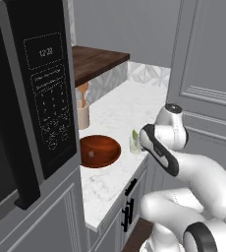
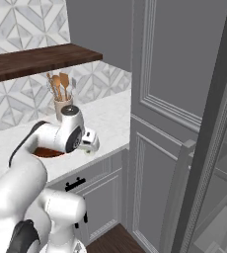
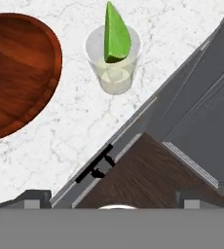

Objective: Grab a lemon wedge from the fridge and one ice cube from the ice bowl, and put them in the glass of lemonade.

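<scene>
The lemon wedge (image 3: 116, 34) stands point-up in the glass of lemonade (image 3: 115, 73), a clear tumbler on the marble counter near its front edge. In the left base view the glass of lemonade (image 1: 134, 143) stands beside my wrist. To its left lies the reddish-brown ice bowl (image 3: 16, 73), and a pale ice cube (image 1: 91, 154) rests inside the ice bowl (image 1: 102, 147). My gripper (image 3: 115, 197) hangs open above the counter edge, short of the glass, its fingertips (image 3: 33, 197) wide apart with nothing between them. The fridge (image 2: 219, 148) stands open at the right.
A beige crock (image 1: 82, 114) with wooden spoons stands behind the bowl, under a dark wood shelf (image 1: 98, 59). A black microwave (image 1: 41, 98) juts out at the left. Tall grey panelled cabinets (image 1: 208, 74) wall in the right. A black drawer handle (image 3: 97, 168) sits below the counter edge.
</scene>
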